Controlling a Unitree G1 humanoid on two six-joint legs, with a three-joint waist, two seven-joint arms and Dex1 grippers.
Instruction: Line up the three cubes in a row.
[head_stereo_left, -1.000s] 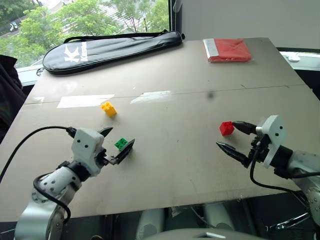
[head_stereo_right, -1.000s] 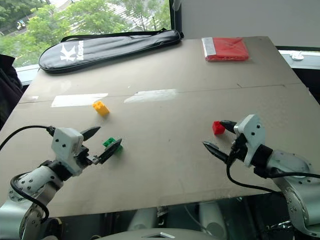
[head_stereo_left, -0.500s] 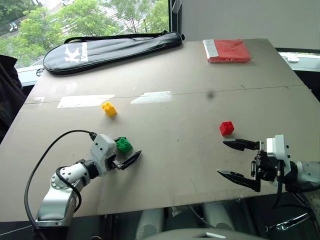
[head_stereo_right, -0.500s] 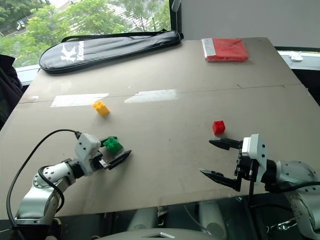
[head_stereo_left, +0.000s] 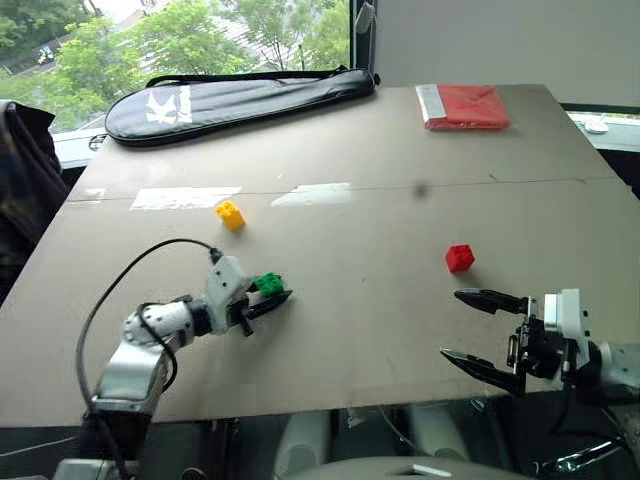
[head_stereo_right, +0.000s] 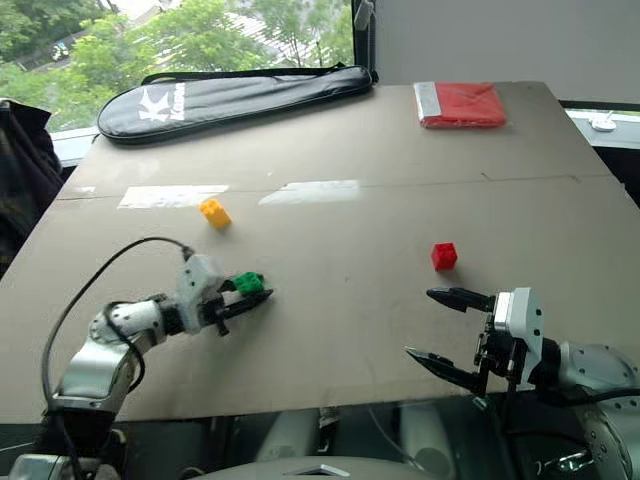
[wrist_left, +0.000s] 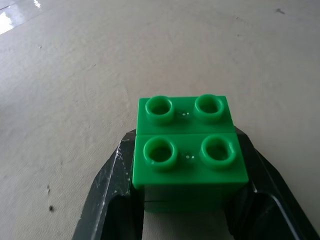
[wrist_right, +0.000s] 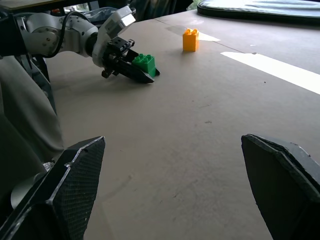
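Left gripper (head_stereo_left: 272, 298) low on table (head_stereo_left: 380, 200), jaws clamped on green cube (head_stereo_left: 269, 284), cube resting on table surface. Yellow cube (head_stereo_left: 230, 214) at 11 o'clock from green, apart, nothing between. Red cube (head_stereo_left: 459, 258) at 3 o'clock from green, well apart, bare table between. Right gripper (head_stereo_left: 478, 331) at 6 o'clock from red, near table's front edge, jaws wide apart, holding nothing. Black racket bag (head_stereo_left: 240, 94) along far edge, 12 o'clock from yellow. Red packet (head_stereo_left: 463, 105) at far right corner, 12 o'clock from red cube.
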